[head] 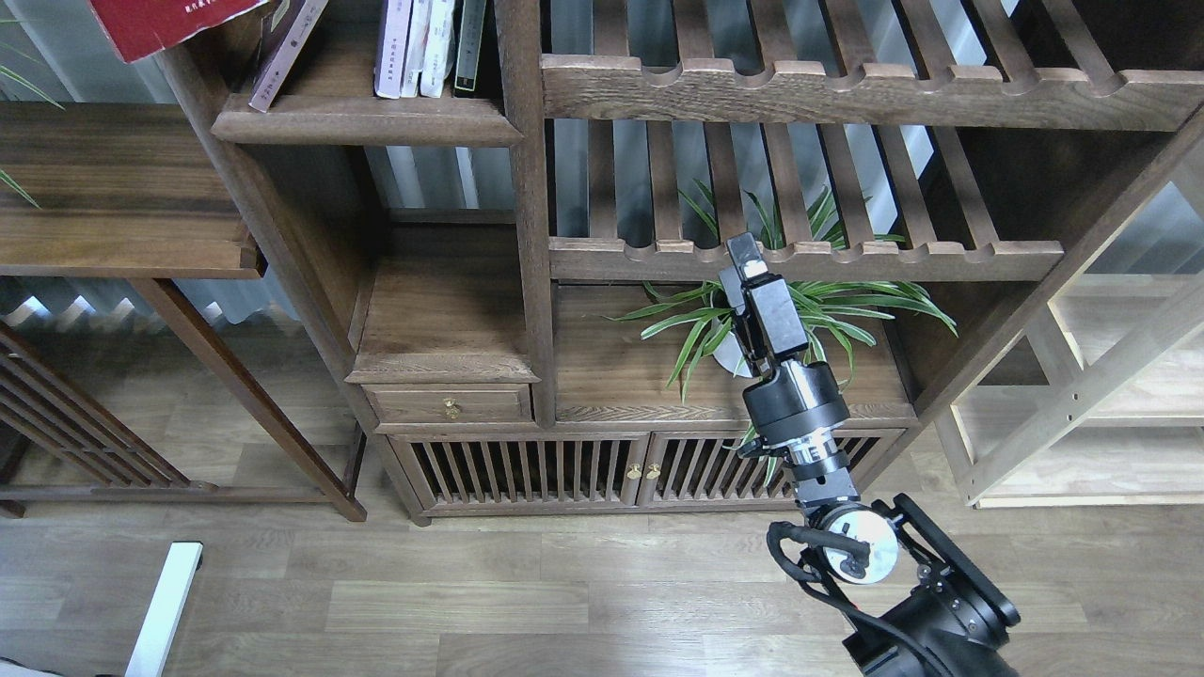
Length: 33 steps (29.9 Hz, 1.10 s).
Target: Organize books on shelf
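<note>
Only a corner of the thick red book [160,23] shows at the top left edge; whatever holds it is out of view. On the shelf [367,120], a dark book [287,49] leans away from the left post. A pale lavender-white book [392,47] stands upright with other thin books [437,47] by the right post. My left gripper does not show. My right gripper [742,252] is raised in front of the slatted rack, far to the right of the books, seen end-on with its fingers not told apart.
Slatted racks [800,259] fill the right half, with a potted spider plant [809,310] behind my right arm. Below are a small drawer [450,404] and slatted cabinet doors [527,470]. A dark side table [113,216] stands left, a pale wooden frame [1082,395] right.
</note>
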Tool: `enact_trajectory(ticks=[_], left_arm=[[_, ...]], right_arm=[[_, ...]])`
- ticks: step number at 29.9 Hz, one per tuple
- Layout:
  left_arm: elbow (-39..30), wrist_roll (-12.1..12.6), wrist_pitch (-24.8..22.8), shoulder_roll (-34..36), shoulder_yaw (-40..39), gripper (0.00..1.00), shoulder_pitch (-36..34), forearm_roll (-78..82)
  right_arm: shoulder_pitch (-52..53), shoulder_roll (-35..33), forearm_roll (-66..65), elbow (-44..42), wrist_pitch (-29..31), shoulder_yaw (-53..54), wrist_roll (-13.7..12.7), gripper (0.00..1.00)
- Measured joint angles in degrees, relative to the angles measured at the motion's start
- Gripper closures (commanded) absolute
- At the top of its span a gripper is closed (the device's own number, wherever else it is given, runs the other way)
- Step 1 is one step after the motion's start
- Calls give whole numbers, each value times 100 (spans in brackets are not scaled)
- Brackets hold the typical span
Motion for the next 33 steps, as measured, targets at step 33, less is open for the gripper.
enact_trajectory(ticks=[33], left_arm=[[2124, -3, 1, -2148, 1524, 69, -1722, 200]], right_arm=[[-96, 0, 46, 10, 0, 127, 0, 0]])
